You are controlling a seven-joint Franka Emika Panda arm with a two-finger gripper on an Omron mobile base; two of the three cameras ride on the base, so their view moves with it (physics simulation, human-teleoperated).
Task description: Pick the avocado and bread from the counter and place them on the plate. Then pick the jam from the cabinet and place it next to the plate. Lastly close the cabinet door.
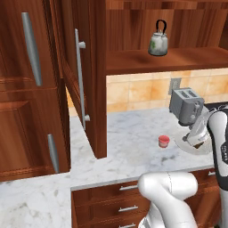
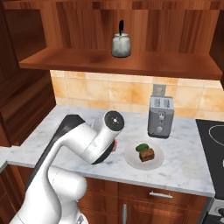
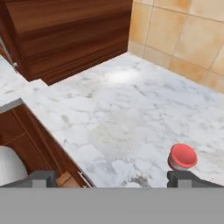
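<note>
The jam (image 1: 164,141), a small red pot, stands free on the marble counter (image 1: 129,138) just left of the white plate (image 2: 130,158). The avocado (image 2: 141,147) and the brown bread (image 2: 148,154) lie together on the plate. My gripper (image 3: 113,177) hovers over the counter with its jaws wide open and nothing between them. The jam (image 3: 183,156) sits just ahead of its right fingertip (image 3: 183,176). In the left base view the hand (image 1: 195,135) hangs over the plate (image 1: 191,149), right of the jam. The cabinet door (image 1: 91,75) stands open, with its bar handle (image 1: 80,80) facing out.
A grey-green kettle (image 1: 158,42) stands on the open cabinet shelf (image 2: 131,61). A silver toaster (image 2: 160,116) is behind the plate by the tiled wall. A black hob (image 2: 214,135) borders the counter on the right. Drawers (image 1: 120,200) run below the front edge.
</note>
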